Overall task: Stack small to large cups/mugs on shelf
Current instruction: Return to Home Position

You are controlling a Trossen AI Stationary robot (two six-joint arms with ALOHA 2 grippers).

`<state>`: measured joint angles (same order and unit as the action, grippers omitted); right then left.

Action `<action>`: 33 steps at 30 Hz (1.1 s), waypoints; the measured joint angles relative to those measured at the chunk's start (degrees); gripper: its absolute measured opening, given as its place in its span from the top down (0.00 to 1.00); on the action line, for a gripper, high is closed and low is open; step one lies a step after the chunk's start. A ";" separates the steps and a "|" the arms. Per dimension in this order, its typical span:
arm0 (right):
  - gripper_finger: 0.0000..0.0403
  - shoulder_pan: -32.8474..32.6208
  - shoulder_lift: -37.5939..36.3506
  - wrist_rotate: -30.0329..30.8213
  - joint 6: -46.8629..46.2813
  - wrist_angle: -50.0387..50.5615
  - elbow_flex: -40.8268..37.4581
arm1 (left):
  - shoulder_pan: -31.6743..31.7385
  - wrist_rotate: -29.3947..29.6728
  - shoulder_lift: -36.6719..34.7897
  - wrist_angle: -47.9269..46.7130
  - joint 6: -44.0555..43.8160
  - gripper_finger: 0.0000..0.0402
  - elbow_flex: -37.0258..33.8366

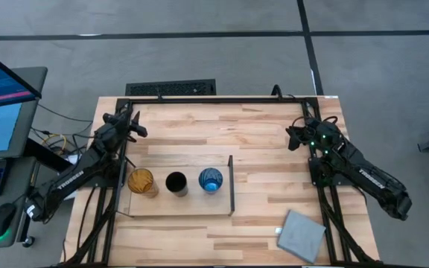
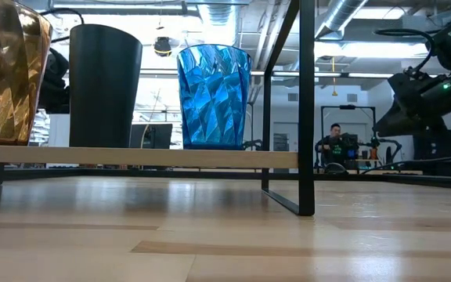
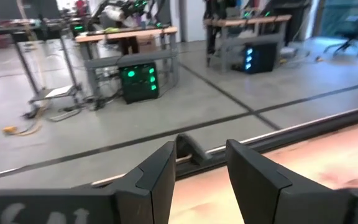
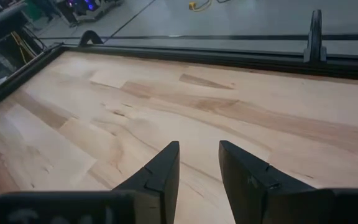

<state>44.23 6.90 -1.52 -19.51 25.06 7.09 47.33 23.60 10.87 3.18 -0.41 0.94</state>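
Observation:
Three cups stand upright in a row on the pale plywood shelf (image 1: 199,207): an orange tumbler (image 1: 141,182) at the left, a black cup (image 1: 176,182) in the middle, a blue cup (image 1: 211,179) next to the shelf's dark upright wall (image 1: 232,184). In the low view the orange tumbler (image 2: 6,70), the black cup (image 2: 104,82) and the blue cup (image 2: 214,94) rest by their bases on the panel (image 2: 131,157). My left gripper (image 3: 201,177) is open and empty at the table's far left. My right gripper (image 4: 197,165) is open and empty at the far right.
A grey square pad (image 1: 302,235) lies near the table's near right corner. A dark frame rail (image 1: 214,100) runs along the table's far edge. Bare wood lies between the shelf and my right arm. A monitor (image 1: 2,104) stands left of the table; a person (image 2: 333,145) sits far behind.

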 joint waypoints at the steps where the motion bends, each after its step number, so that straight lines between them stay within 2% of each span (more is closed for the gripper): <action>1: 0.67 0.02 0.00 0.01 0.01 0.00 0.00 | -0.01 -0.70 -0.68 -0.05 -0.30 0.66 0.01; 13: 0.67 0.02 0.00 0.02 3.47 0.00 -0.02 | -0.04 -2.91 -10.78 -0.40 1.19 0.66 0.08; 20: 0.66 0.02 0.00 0.02 3.45 -0.01 -0.04 | -1.19 -5.44 -10.55 -0.72 0.62 0.66 0.12; 33: 0.66 0.02 0.00 0.02 3.45 -0.20 -0.07 | -2.75 -5.29 -10.54 -0.72 -0.24 0.66 0.13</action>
<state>44.25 6.90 -1.50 -16.05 24.86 7.03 44.58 18.31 0.33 2.46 -0.64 1.07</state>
